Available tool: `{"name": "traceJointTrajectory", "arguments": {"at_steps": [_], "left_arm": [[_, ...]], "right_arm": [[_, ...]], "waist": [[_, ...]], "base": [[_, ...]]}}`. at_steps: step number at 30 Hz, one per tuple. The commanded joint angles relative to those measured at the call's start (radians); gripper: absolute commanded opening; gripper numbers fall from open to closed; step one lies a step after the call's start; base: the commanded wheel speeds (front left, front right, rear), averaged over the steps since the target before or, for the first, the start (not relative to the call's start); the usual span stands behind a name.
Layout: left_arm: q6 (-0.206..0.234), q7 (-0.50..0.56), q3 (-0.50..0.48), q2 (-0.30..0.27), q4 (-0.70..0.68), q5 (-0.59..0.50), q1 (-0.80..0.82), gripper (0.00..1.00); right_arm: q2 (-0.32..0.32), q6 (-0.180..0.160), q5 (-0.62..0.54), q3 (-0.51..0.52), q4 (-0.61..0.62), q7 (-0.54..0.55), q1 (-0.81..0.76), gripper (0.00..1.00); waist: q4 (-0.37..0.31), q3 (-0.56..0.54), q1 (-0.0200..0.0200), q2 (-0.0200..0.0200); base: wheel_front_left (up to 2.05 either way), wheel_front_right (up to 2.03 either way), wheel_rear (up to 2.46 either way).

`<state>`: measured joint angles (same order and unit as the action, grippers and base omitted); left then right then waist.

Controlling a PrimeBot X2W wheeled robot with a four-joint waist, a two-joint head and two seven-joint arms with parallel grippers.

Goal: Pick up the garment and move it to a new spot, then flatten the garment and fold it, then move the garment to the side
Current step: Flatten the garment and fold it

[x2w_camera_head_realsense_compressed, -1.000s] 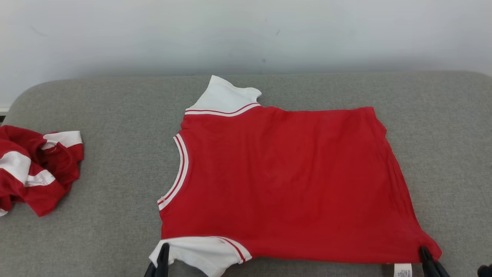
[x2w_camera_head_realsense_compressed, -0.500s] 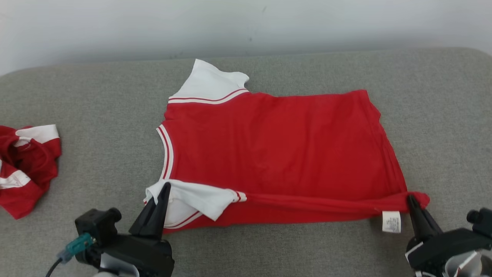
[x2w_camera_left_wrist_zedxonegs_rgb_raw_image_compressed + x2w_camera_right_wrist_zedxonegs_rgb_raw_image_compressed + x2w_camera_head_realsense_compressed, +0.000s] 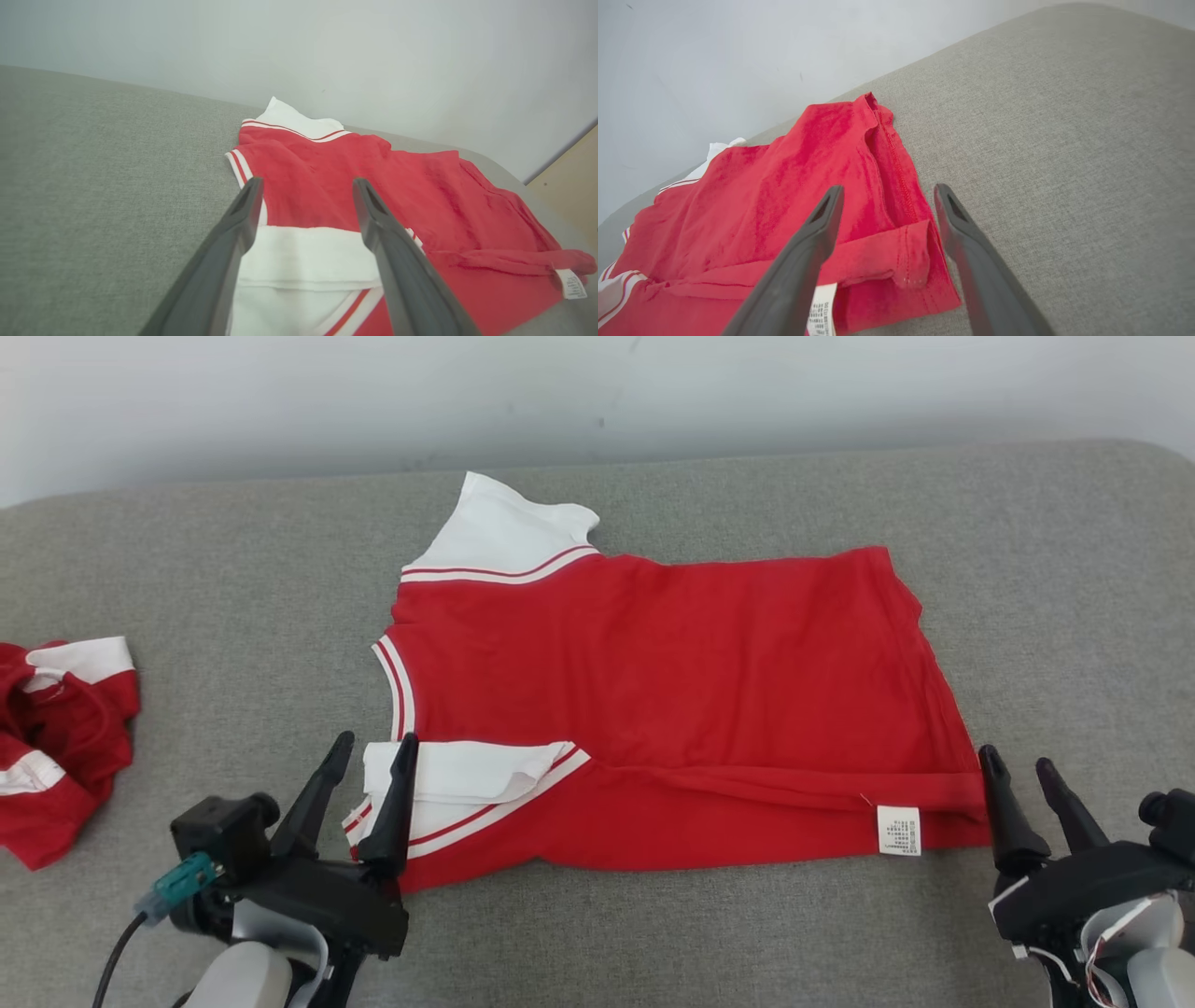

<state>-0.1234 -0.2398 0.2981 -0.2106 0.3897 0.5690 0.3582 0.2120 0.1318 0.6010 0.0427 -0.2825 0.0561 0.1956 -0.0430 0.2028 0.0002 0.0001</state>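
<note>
- Garment (image 3: 672,691): a red jersey top with white sleeves. It lies spread near the middle of the grey padded tabletop (image 3: 205,616), a little nearer my side than the wall (image 3: 597,392).
- Its long axis runs left to right, with the neckline (image 3: 392,691) pointing left and the hem (image 3: 920,644) pointing right.
- The near long edge is turned over onto the body. The near sleeve (image 3: 467,775) lies on top of that fold, and the care label (image 3: 898,831) shows at the near right corner. The far sleeve (image 3: 504,532) sticks out flat toward the wall.
- I judge it to be light, soft and limp, with no stiffness to carry a fold by itself. It should drape from any pinch, and dragging it would likely make it catch and bunch on the cloth surface.
- I would take it at two points on one long edge, at the sleeve end and the hem end, pinching through both layers. Lifting evenly should keep the crease straight.
- Left tool (image 3: 376,739): the fingers are spread wide and hold nothing. They sit low over the left end of the near sleeve.
- Right tool (image 3: 1014,758): it is also wide and empty, just beside the near right hem corner.
- A second red-and-white garment (image 3: 56,737) lies crumpled at the far left, well apart.
</note>
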Motion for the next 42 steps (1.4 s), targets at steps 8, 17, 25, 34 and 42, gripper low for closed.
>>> {"name": "traceJointTrajectory", "arguments": {"at_steps": [8, 17, 25, 34, 42], "left_arm": [[0.01, -0.024, -0.034, -0.001, -0.03, -0.024, -0.138, 1.0], [0.013, -0.025, -0.04, 0.022, -0.019, -0.046, -0.215, 1.0], [0.006, -0.025, -0.033, 0.036, 0.096, -0.028, -0.144, 1.0], [-0.006, -0.024, -0.012, 0.059, 0.187, 0.011, -0.088, 0.0], [-0.005, -0.024, -0.028, 0.051, 0.13, 0.013, -0.151, 0.0]], "right_arm": [[0.088, -0.003, -0.078, -0.039, -0.021, -0.072, -0.081, 1.0], [0.101, -0.003, -0.137, -0.07, -0.071, -0.085, -0.087, 1.0], [0.097, -0.003, -0.144, -0.123, -0.193, -0.088, -0.012, 1.0], [0.083, -0.003, -0.107, -0.193, -0.303, -0.14, 0.051, 0.0], [0.115, -0.003, -0.063, -0.215, -0.303, -0.18, -0.003, 0.0]], "waist": [[0.028, -0.019, -0.0002, -0.0001], [0.036, -0.007, -0.0002, -0.0001], [0.025, 0.016, -0.0002, -0.0001], [0.026, -0.005, -0.0002, -0.0001], [0.048, -0.076, -0.0002, -0.0001]], "base": [[0.0, 0.0, 0.0], [0.0, 0.0, 0.0], [0.0, 0.0, 0.0], [0.0, 0.0, 0.0], [0.0, 0.0, 0.0]]}}
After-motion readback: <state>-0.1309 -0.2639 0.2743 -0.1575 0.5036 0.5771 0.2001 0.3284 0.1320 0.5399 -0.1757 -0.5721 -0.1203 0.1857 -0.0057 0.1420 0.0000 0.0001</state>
